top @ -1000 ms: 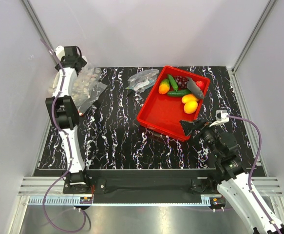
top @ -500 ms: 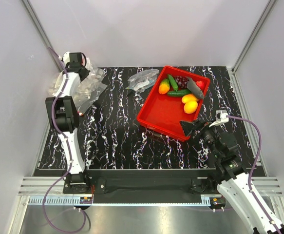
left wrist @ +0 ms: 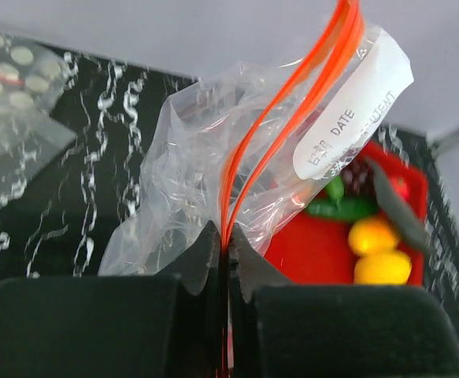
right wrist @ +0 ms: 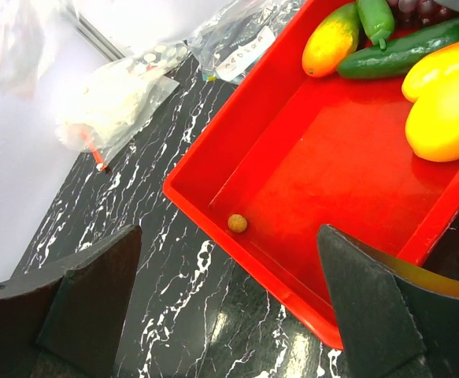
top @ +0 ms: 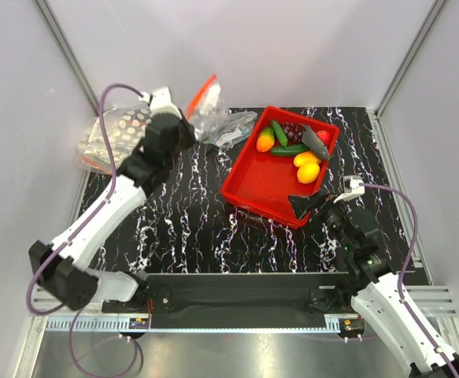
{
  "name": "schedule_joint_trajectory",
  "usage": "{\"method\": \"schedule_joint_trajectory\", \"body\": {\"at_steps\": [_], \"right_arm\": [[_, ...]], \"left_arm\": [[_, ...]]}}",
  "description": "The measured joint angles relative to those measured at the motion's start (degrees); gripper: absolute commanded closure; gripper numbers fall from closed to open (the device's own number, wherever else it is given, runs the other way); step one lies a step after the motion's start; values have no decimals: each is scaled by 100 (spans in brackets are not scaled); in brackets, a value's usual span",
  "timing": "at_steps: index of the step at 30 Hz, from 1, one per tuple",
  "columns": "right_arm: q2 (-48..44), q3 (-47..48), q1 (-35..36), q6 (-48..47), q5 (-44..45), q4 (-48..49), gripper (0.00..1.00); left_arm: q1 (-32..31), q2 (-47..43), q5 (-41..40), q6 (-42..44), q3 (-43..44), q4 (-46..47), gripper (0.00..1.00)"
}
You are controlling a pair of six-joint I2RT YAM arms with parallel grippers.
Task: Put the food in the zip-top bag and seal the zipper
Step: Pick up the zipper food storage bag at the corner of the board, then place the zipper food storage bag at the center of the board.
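Left end effector [left wrist: 225, 244]: pressed together on the orange zipper [left wrist: 292, 118] of the zip-top bag [left wrist: 190, 165], with the strip running out from between the fingers.
Zip-top bag: held at the far side of the counter [top: 182, 220], between the spotted bags [top: 115, 130] and the red tray [top: 253, 185]. It is clear and wrinkled, with a white label near its mouth. I cannot tell whether its lower end touches the counter.
Zipper: two orange lines close together, slanting up towards the back wall.
Right end effector [top: 306, 205]: fingers wide apart and holding nothing, at the near right corner of the red tray.
Food: all in the far end of the tray, comprising mango [top: 265, 142], cucumbers [top: 288, 148], grapes [top: 294, 131], fish [top: 316, 143], red piece [top: 324, 135] and lemons [top: 306, 167].
Tray floor: bare at the near end, apart from a small brown ball [right wrist: 237, 224].
Greyish bag [top: 235, 130]: on the counter just left of the tray's far corner, beside the held bag.
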Motion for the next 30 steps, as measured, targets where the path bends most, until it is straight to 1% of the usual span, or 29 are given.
{"method": "schedule_joint_trajectory", "body": {"at_steps": [2, 4, 5, 8, 9, 11, 12, 13, 14, 16, 17, 19, 22, 24, 28, 30], "right_arm": [[63, 0, 0, 0, -24, 55, 0], [155, 0, 0, 0, -37, 101, 0], [208, 0, 0, 0, -37, 107, 0], [374, 0, 0, 2, -61, 116, 0], [433, 2, 0, 7, -94, 120, 0], [553, 20, 0, 17, -190, 116, 0], [623, 46, 0, 20, -240, 111, 0], [704, 101, 0, 20, -302, 72, 0], [796, 168, 0, 20, -354, 42, 0], [940, 315, 0, 17, -435, -31, 0], [992, 372, 0, 17, -463, -63, 0], [1047, 448, 0, 15, -501, -103, 0], [1145, 505, 0, 15, -608, -129, 0], [1241, 520, 0, 15, -667, -177, 0], [1432, 544, 0, 15, -785, -323, 0], [1515, 557, 0, 15, -793, -358, 0]], "left_arm": [[-533, -332, -328, 107, -428, -101, 97], [-1128, -466, -782, 205, -776, -210, 98], [-1545, -468, -1082, 245, -929, -299, 98], [-2741, -208, -2085, 313, -1209, -673, 100], [-3010, -105, -2317, 302, -1257, -776, 100], [-3464, 160, -2830, 208, -1386, -968, 96], [-3576, 260, -2999, 151, -1443, -1054, 93], [-3685, 411, -3226, 26, -1504, -1204, 73], [-3748, 518, -3351, -35, -1554, -1290, 58], [-3912, 774, -3604, -216, -1648, -1521, 19], [-4000, 885, -3668, -289, -1685, -1593, 10], [-4157, 1023, -3707, -424, -1733, -1670, 2], [-4376, 1016, -3604, -444, -1788, -1694, 1], [-4448, 791, -3215, -350, -1985, -1429, 1], [-4435, -153, -2258, -98, -2492, -1003, 1], [-4419, -675, -1880, -2, -2570, -857, 1]]}}
